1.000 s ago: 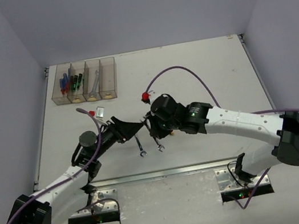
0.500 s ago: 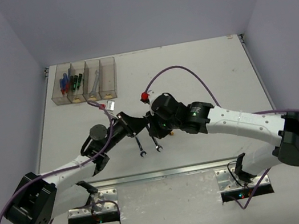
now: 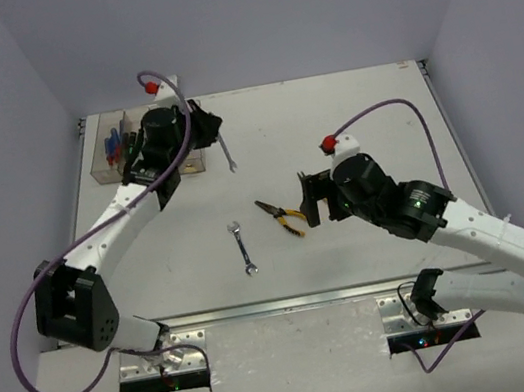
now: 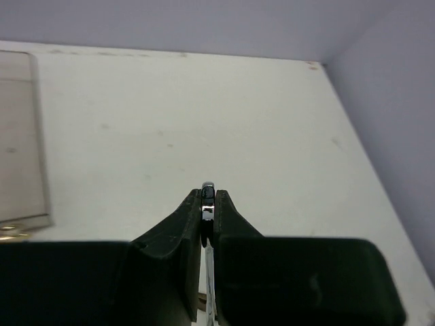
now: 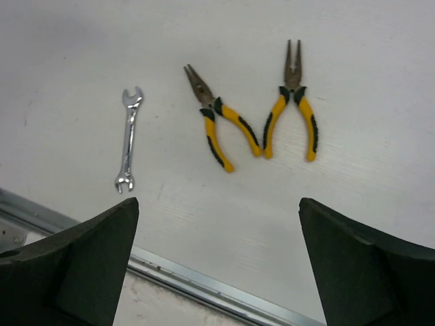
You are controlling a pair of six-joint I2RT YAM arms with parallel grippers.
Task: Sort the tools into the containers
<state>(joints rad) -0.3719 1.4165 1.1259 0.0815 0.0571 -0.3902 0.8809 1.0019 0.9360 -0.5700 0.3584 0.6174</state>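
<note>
My left gripper (image 3: 212,130) is at the back left, beside the row of smoky containers (image 3: 105,169), shut on a silver wrench (image 3: 228,155) that sticks out toward the table's middle. In the left wrist view the wrench (image 4: 209,195) is pinched edge-on between the fingers, with one container (image 4: 20,136) to the left. Blue screwdrivers (image 3: 113,144) lie in the leftmost bin. My right gripper (image 3: 309,200) stands open over the table (image 5: 217,202). Ahead of it lie two yellow-and-black pliers (image 5: 221,132) (image 5: 292,102) and another wrench (image 5: 128,149). From above I see that wrench (image 3: 241,248) and one pair of pliers (image 3: 282,216).
A metal rail (image 3: 281,304) runs along the table's near edge and shows just under my right gripper (image 5: 204,285). My left arm covers most of the bins from above. Grey walls close the table at back and sides.
The left arm swung from mid-table to the back left by the containers, shut on a wrench. The right gripper opened and drew back to the right, uncovering pliers on the table.
</note>
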